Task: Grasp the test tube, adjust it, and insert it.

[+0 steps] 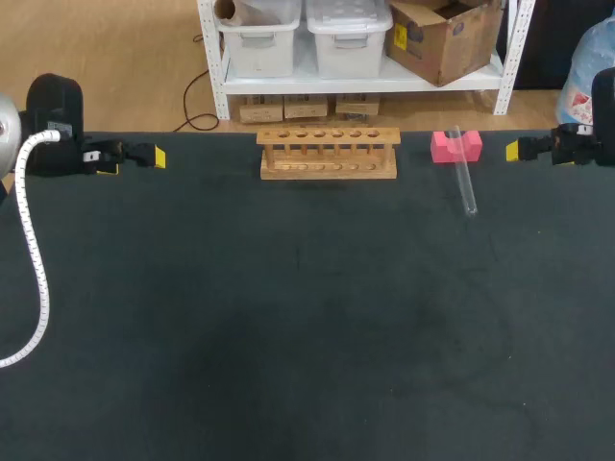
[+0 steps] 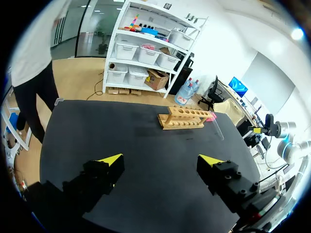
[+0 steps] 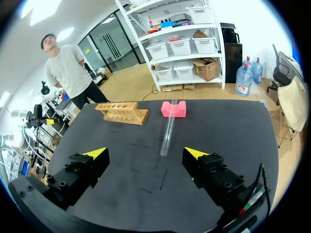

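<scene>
**Item: one glass test tube, ungrasped, with both jaws open**

Test tube (image 1: 464, 173): clear glass. Its far end is propped in the notch of the pink block (image 1: 455, 146) and its near end is down on the desk (image 1: 307, 336), so it lies at a slant. It is right of the wooden rack (image 1: 329, 154) and apart from it. Nothing grips it.

Position relative to our right jaws: in the right wrist view the tube (image 3: 168, 128) lies ahead of the jaws and points roughly back toward the gap between the two yellow tips (image 3: 95, 153). It touches neither tip. The right jaws stand wide open with only bare desk between them. In the head view our right arm (image 1: 586, 139) sits at the desk's right edge, with the tube and block just inward of it.

Position relative to our left jaws: these are also wide open and grip nothing. Our left arm (image 1: 58, 125) sits at the desk's left edge, well apart from the tube. In the left wrist view the tube (image 2: 217, 128) shows far ahead, just right of the rack (image 2: 184, 118).

Wooden rack: one row of holes along the top bar, all of them unfilled. It stands upright near the desk's far edge, between the two arms.

Pink block: a notch on top, just right of the rack and touching the tube.

Desk: dark matte surface.
</scene>
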